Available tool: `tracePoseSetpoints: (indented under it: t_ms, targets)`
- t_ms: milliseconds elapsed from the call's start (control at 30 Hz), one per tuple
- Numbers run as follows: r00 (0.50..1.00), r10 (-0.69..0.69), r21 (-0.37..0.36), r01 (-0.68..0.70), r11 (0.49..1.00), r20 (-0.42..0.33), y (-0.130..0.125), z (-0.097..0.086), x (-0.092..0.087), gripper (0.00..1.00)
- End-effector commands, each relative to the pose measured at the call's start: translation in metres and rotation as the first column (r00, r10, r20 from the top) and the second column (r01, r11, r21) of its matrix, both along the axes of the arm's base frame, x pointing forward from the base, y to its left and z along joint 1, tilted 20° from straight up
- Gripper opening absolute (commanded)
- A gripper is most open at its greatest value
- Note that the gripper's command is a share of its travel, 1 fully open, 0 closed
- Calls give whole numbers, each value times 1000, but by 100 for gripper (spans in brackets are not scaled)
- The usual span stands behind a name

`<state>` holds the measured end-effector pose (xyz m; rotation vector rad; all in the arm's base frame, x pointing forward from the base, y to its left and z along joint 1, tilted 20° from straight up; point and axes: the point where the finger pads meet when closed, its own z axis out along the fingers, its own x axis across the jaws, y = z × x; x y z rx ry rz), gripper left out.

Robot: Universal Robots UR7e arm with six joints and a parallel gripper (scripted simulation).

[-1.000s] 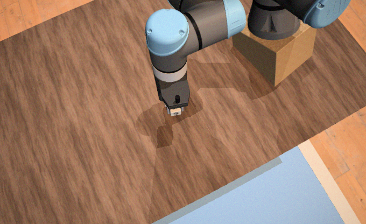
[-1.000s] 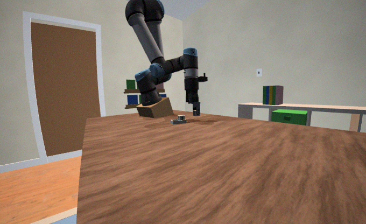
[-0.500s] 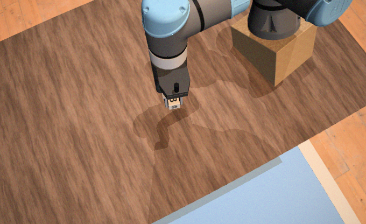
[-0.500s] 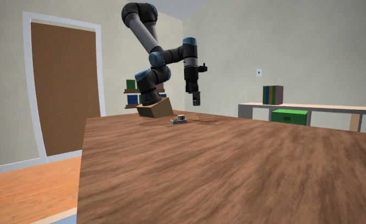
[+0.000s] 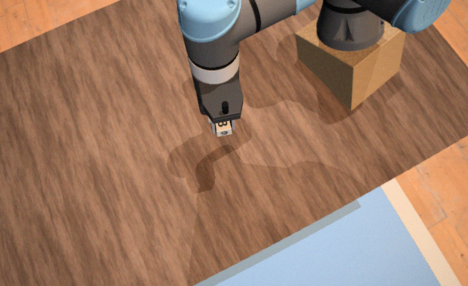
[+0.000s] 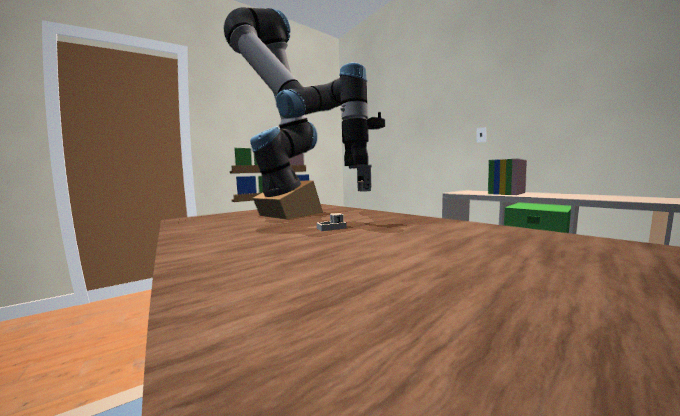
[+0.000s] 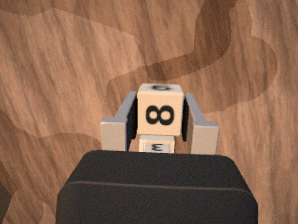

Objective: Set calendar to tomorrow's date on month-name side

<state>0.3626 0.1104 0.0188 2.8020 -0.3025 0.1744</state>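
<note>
Pincer (image 6: 363, 187): clamped on cube (image 7: 160, 113), high above desk (image 6: 384, 310).
Cube face: probably 8.
Tray (image 6: 331, 225): near desk's far edge.

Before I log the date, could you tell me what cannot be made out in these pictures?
- Tray: month name unreadable, too small in the exterior view; absent from the top view, probably under the arm.
- Cube left in the tray: digit too small, exterior view.
- Held cube: the wrist view shows an 8; the face below, a 3, is the tray cube's.
</note>
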Motion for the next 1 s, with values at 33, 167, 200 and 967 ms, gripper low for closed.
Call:
tracePoseSetpoints:
  t_ms: [33, 167, 200, 967]
  targets:
    - [1000, 0, 0, 0, 1000, 0, 0, 1, 1, 57]
    - [1000, -2, 1, 2, 1000, -3, -9, 4, -2, 57]
    - [1000, -2, 2, 2, 1000, -4, -14, 6, -3, 57]
    - [1000, -4, 0, 4, 1000, -2, -110, 46, -32, 57]
